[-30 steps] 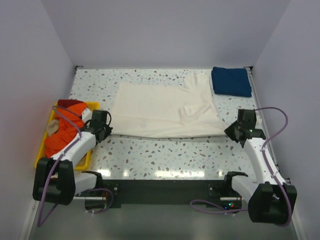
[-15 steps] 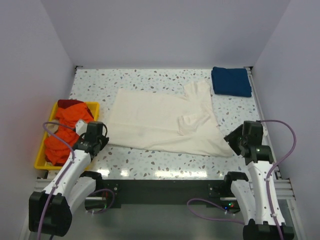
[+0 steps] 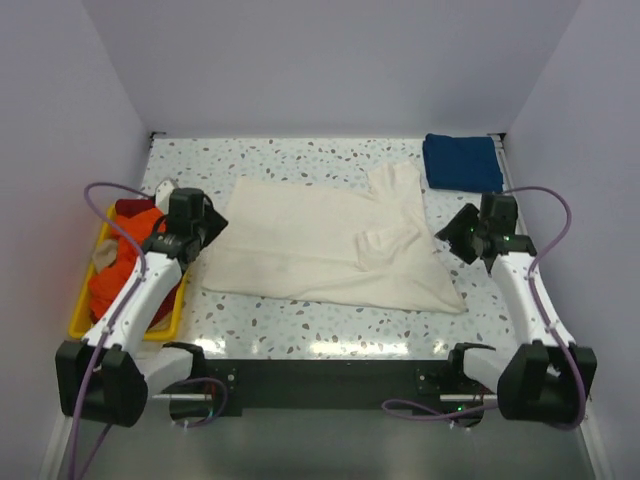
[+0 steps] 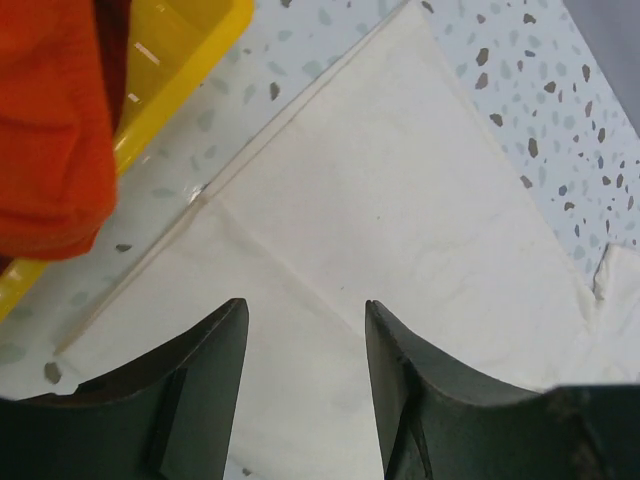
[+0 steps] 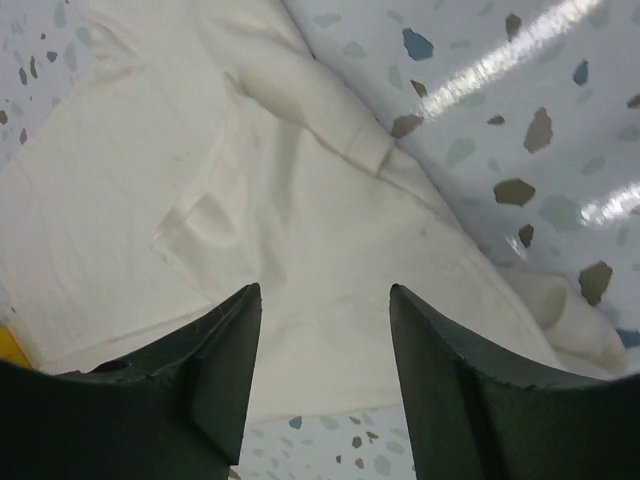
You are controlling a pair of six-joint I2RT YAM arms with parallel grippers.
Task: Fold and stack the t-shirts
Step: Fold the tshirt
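A large cream t-shirt (image 3: pixel 320 245) lies spread flat in the middle of the table, with a sleeve folded over at its right. My left gripper (image 3: pixel 210 223) hovers open over the shirt's left edge; the left wrist view shows cream cloth (image 4: pixel 400 200) below the gripper (image 4: pixel 305 305) and nothing between the fingers. My right gripper (image 3: pixel 456 232) stands open above the shirt's right side (image 5: pixel 200 180), the gripper (image 5: pixel 325 290) also holding nothing. A folded dark blue t-shirt (image 3: pixel 461 162) rests at the back right. Orange (image 3: pixel 120 275) and red (image 3: pixel 130 207) t-shirts lie piled in the tray.
The yellow plastic tray (image 3: pixel 78 318) stands at the left edge of the table, close beside my left arm; its rim (image 4: pixel 180 70) and the orange cloth (image 4: pixel 50 120) show in the left wrist view. Speckled tabletop (image 3: pixel 300 325) shows in front of the cream shirt. Walls enclose three sides.
Both grippers dragged the cream shirt's near edge toward me, then opened and let it go. Both have since lifted and moved back over the shirt's sides.
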